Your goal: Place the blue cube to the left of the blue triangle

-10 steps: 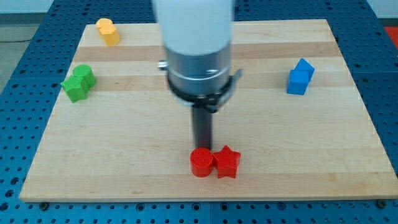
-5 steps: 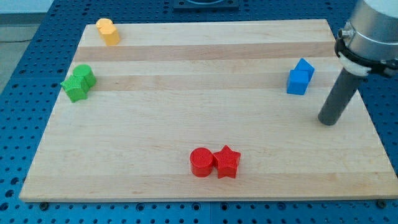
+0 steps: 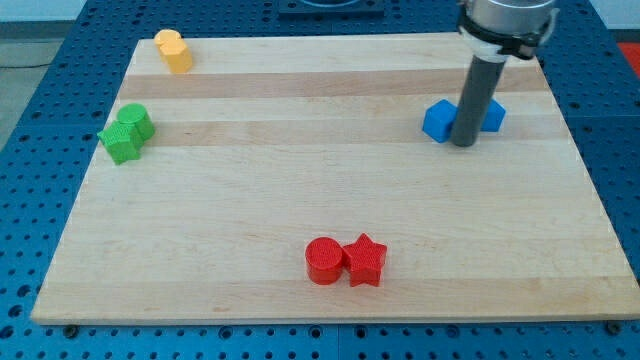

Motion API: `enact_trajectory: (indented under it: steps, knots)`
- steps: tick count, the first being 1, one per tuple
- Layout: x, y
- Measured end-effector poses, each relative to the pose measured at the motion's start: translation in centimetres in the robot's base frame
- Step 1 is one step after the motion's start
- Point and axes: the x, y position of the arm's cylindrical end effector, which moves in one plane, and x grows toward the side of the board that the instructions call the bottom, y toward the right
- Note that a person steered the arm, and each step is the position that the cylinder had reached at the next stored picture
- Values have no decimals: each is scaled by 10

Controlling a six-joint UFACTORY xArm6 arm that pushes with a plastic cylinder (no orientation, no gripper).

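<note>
The blue cube lies at the board's right, just left of my rod. The blue triangle lies just right of the rod, partly hidden behind it. My tip stands between the two blue blocks, at their near side, touching or almost touching both. The cube sits to the view's left of the triangle, about a rod's width apart.
A red cylinder and a red star touch near the board's bottom edge. Two green blocks sit at the left edge. Yellow blocks sit at the top left corner. The wooden board rests on a blue pegboard.
The rod swept from the board's middle to the right edge, then back in between the blue blocks. The blue cube slid left, apart from the triangle.
</note>
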Motion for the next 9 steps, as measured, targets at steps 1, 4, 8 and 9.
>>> enact_trajectory:
  steps: [1,4,8,9]
  knots:
    - [0,-10]
    - [1,-35]
    - [0,-44]
    - [0,-44]
